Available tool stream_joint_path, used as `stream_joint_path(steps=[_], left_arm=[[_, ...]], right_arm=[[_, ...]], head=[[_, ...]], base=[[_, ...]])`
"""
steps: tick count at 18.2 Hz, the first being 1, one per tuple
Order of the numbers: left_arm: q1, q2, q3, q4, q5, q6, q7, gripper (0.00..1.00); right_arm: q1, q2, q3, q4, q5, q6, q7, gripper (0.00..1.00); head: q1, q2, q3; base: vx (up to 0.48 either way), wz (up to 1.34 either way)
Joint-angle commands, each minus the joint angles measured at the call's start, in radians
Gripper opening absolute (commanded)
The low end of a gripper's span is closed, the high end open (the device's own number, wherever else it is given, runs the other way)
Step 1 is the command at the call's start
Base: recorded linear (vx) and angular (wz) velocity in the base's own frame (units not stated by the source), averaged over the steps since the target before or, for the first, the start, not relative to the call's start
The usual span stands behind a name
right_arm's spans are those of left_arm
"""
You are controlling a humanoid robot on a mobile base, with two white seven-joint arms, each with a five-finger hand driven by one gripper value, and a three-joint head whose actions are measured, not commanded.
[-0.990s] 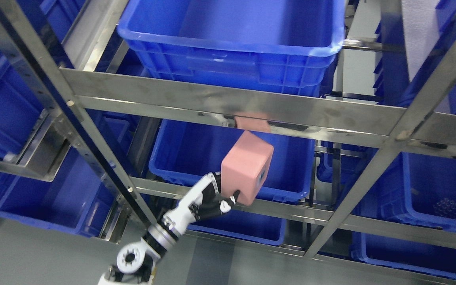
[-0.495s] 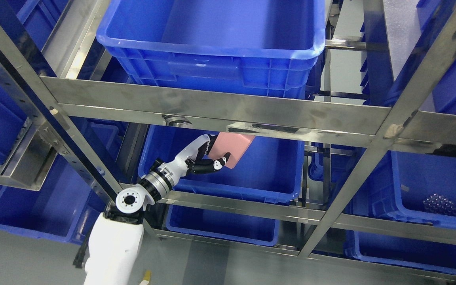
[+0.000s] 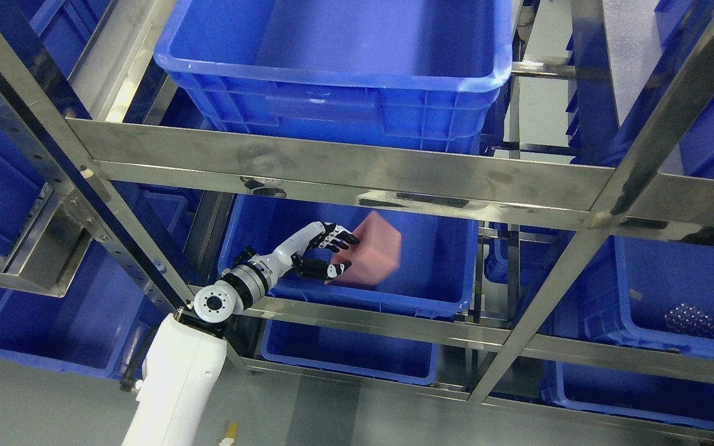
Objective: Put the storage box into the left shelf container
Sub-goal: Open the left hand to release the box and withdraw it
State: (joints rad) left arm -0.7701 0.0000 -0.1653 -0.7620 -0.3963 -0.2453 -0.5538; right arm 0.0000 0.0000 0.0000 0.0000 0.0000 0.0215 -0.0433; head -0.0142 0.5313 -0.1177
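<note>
**Reaching into the middle bin**

Head view: the left hand (image 3: 326, 254), white with black joints, has its fingers loosely spread beside a pink box (image 3: 372, 260); contact is hard to judge because the box is blurred. The smooth, rounded box sits tilted inside the blue plastic bin (image 3: 394, 303). A steel shelf rail (image 3: 332, 164) hides the bin's back wall. A far-right bin (image 3: 691, 347) holds small shiny balls (image 3: 685, 319).

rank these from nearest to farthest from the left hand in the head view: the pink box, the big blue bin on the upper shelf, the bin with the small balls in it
1. The pink box, right at the left hand, inside the middle bin.
2. The big blue bin on the upper shelf, above the hand.
3. The bin with the small balls, far to the right, past the slanted steel post.
</note>
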Motion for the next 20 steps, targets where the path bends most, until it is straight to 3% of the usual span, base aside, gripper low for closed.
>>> stream_joint_path(steps=[1,2,4,6,8,10,12,17,20], left_arm=[[-0.028,0.018,-0.011,0.139,-0.081,0.0,0.037,0.74],[-0.026,0.018,-0.011,0.127,-0.076,0.0,0.049,0.86],[-0.026,0.018,0.001,0.055,-0.072,-0.002,0.074,0.99],[-0.023,0.018,0.065,-0.032,0.0,-0.005,0.115,1.0],[-0.012,0.018,0.082,-0.077,0.175,-0.006,0.208,1.0],[0.059,0.018,0.081,-0.205,0.334,-0.006,0.393,1.0],[0.174,0.018,0.057,-0.382,0.382,-0.002,0.53,1.0],[0.441,0.018,0.047,-0.735,0.444,-0.011,0.558,1.0],[0.535,0.018,0.023,-0.829,0.445,-0.081,0.552,1.0]], right_arm=[[0.012,-0.017,-0.005,-0.017,0.002,0.0,0.0,1.0],[0.012,-0.017,-0.005,-0.017,0.002,0.0,0.0,1.0],[0.012,-0.017,-0.005,-0.017,0.002,0.0,0.0,1.0],[0.012,-0.017,-0.005,-0.017,0.002,0.0,0.0,1.0],[0.012,-0.017,-0.005,-0.017,0.002,0.0,0.0,1.0],[0.012,-0.017,-0.005,-0.017,0.002,0.0,0.0,1.0],[0.012,-0.017,-0.005,-0.017,0.002,0.0,0.0,1.0],[0.012,-0.017,-0.005,-0.017,0.002,0.0,0.0,1.0],[0.012,-0.017,-0.005,-0.017,0.002,0.0,0.0,1.0]], head=[[0.0,0.0,0.0],[0.0,0.0,0.0],[0.0,0.0,0.0],[0.0,0.0,0.0],[0.0,0.0,0.0],[0.0,0.0,0.0],[0.0,0.0,0.0],[0.0,0.0,0.0],[0.0,0.0,0.0]], base=[[0.0,0.0],[0.0,0.0],[0.0,0.0],[0.0,0.0],[0.0,0.0],[0.0,0.0],[0.0,0.0],[0.0,0.0],[0.0,0.0]])
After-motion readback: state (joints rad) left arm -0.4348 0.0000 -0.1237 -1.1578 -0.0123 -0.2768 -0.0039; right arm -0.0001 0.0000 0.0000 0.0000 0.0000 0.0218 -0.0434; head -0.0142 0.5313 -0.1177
